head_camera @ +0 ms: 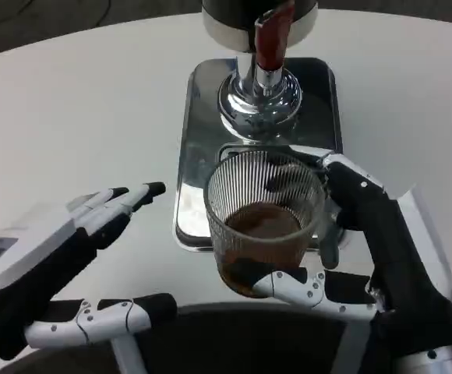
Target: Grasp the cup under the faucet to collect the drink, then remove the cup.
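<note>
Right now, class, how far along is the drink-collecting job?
Done: the ribbed glass cup holds brown drink. In hand: the right hand grips it over the steel tray, below the faucet. Left: carry it clear. The left hand waits open.

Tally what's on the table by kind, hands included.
Cup, ribbed glass with brown drink, held by the right hand: 1
Dispenser with red tap handle: 1
Tray, shiny metal: 1
Hands: 2, left hand and right hand
Total: 5
</note>
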